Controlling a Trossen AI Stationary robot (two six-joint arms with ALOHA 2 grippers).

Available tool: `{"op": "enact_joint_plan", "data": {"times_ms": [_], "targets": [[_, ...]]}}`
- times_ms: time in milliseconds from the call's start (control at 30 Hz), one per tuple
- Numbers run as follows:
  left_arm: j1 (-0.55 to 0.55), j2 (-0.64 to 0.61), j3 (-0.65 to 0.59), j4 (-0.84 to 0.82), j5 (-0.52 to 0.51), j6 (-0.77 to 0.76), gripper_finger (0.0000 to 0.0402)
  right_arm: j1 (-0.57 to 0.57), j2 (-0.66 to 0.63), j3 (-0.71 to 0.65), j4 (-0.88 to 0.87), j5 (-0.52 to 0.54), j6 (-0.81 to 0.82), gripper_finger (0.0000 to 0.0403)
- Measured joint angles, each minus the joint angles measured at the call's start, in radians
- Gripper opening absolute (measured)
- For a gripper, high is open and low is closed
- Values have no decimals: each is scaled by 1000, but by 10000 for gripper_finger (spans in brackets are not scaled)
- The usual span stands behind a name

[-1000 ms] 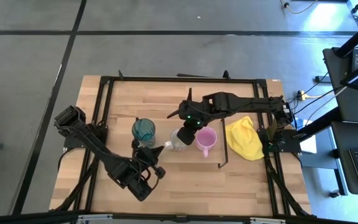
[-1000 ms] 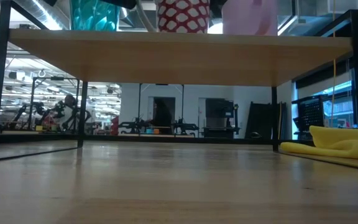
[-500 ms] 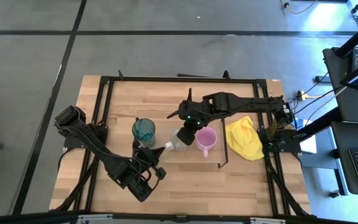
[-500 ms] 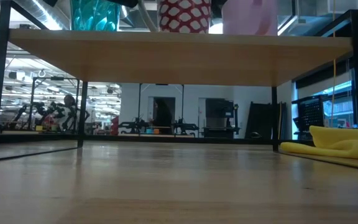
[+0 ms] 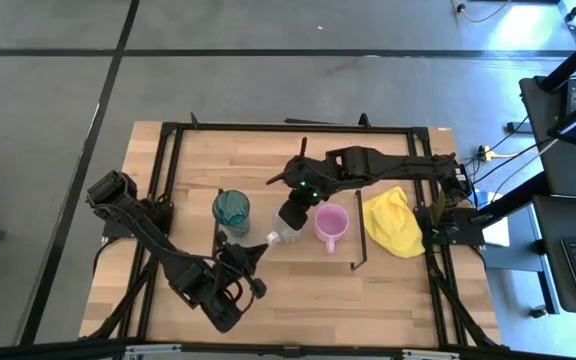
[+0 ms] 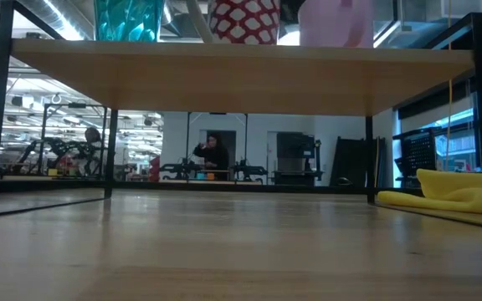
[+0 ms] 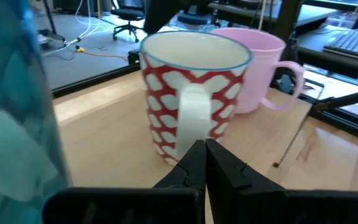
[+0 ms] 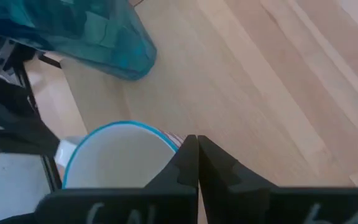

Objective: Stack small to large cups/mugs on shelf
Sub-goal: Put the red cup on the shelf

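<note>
red-patterned mug (image 5: 286, 228) sits on the shelf (image 6: 241, 75); right gripper (image 5: 290, 214) closed above it, holding nothing.

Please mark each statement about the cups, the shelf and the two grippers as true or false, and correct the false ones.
1. Three vessels stand on the shelf. True.
2. The red-patterned mug stands between the teal tumbler and the pink mug. True.
3. The yellow cloth lies on the shelf. False: it lies on the table beside it.
4. The right gripper has open jaws. False: shut.
5. The left gripper holds the pink mug. False: it holds nothing, jaws shut.
</note>
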Motion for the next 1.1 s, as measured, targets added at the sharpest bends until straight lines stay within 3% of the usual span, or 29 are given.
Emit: {"op": "enact_joint_plan", "data": {"times_ms": [233, 467, 1100], "targets": [[-3, 0, 0, 37, 0, 88, 0, -5, 0, 0, -25, 55, -4, 3], [-13, 0, 0, 25, 0, 104, 0, -5, 0, 0, -172, 157, -5, 3], [-4, 0, 0, -82, 0, 104, 0, 53, 0, 0, -182, 124, 31, 3]]}}
